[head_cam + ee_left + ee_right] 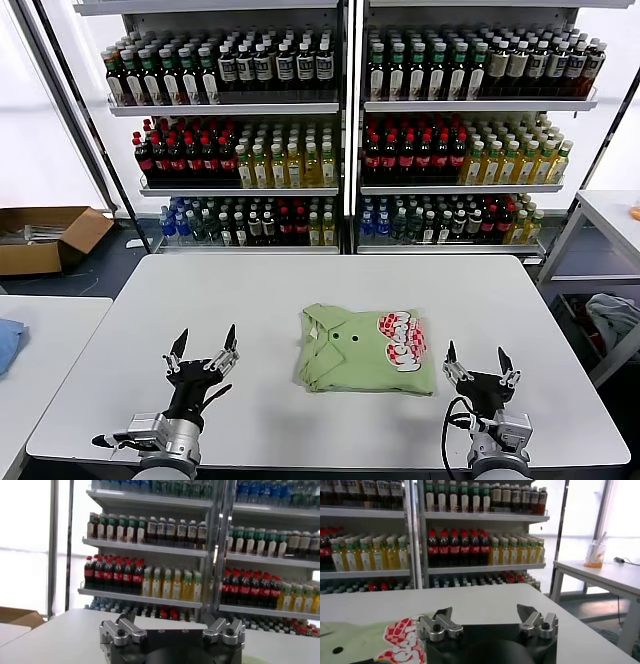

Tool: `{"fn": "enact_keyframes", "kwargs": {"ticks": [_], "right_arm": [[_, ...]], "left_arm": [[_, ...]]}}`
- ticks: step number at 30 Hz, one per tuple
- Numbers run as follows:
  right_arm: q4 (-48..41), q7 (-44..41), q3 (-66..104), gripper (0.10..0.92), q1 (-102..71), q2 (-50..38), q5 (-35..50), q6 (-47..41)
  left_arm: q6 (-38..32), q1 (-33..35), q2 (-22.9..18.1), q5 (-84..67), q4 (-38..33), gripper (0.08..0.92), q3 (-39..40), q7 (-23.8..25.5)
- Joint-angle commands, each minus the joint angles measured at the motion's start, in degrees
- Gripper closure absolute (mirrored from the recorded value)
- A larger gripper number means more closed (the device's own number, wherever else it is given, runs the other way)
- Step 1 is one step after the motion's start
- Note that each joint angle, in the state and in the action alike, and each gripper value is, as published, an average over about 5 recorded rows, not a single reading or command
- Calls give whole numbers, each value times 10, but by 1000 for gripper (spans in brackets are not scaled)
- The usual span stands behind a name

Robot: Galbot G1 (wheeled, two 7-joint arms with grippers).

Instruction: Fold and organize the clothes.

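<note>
Head view: one folded green shirt (pixel 367 349) lies mid-table (pixel 300 290), a bit right of centre, collar and buttons up, red-and-white print toward its right end. Left gripper (pixel 204 353) sits near the table's front-left edge, well apart from the shirt, fingers spread, holding nothing. Right gripper (pixel 478 365) is at the front right, near the shirt's right end but not touching, fingers spread too, empty.

Right wrist view adds the print corner of the shirt (pixel 380 640) just beside the right gripper (pixel 487 620), plus a side table (pixel 600 572) w/ an orange-bottomed cup (pixel 595 555).

Left wrist view shows the left gripper (pixel 172 625), tabletop, bottle shelves (pixel 150 547), part of a cardboard box and just a sliver of the shirt.

Head view also shows a cardboard box (pixel 45 238) on the floor at left. Arms mostly cut off at that view's lower edge.
</note>
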Motion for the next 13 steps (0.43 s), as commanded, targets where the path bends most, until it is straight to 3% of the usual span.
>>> {"fn": "enact_keyframes", "kwargs": {"ticks": [1, 13], "right_arm": [[4, -5, -3, 203, -3, 2, -5, 0], [11, -6, 0, 203, -14, 2, -9, 0]], "left_arm": [[19, 8, 0, 14, -9, 177, 0, 15], [22, 15, 3, 23, -8, 177, 3, 27]]}}
